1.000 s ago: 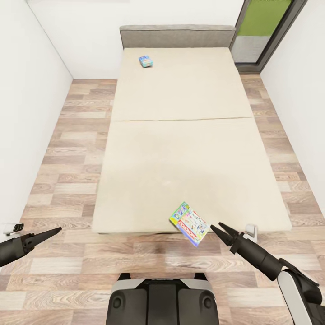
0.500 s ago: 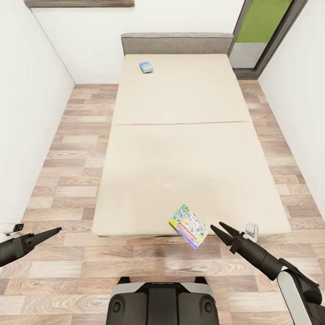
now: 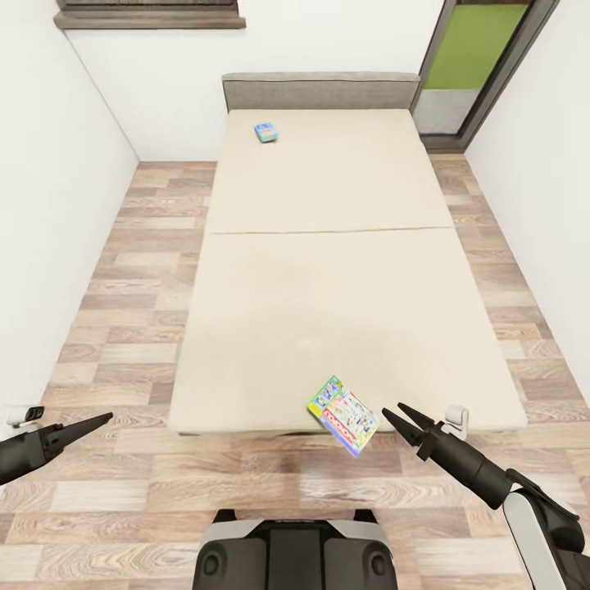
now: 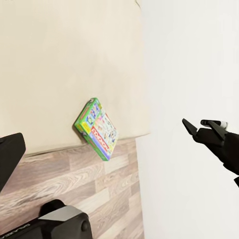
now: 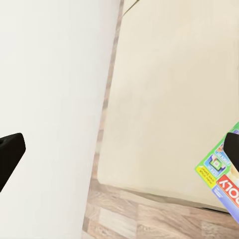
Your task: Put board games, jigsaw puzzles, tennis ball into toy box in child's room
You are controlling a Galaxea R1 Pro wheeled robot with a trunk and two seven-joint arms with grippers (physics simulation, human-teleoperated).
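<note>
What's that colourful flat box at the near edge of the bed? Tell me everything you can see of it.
It is a board game: a thin, flat rectangular box, seemingly cardboard, with a green border and a busy printed cover in yellow, blue and red with white lettering. It lies flat and closed at the near edge of the bed, turned diagonally, one corner jutting past the mattress edge over the wooden floor. Nothing but the mattress touches it; the right end effector hangs just beside it, apart.

Both arms are matte black, each tapering to a slim, pointed left gripper and right gripper of two dark fingers. The right forearm wears a pale grey shell. The base is dark with a grey top panel.
</note>
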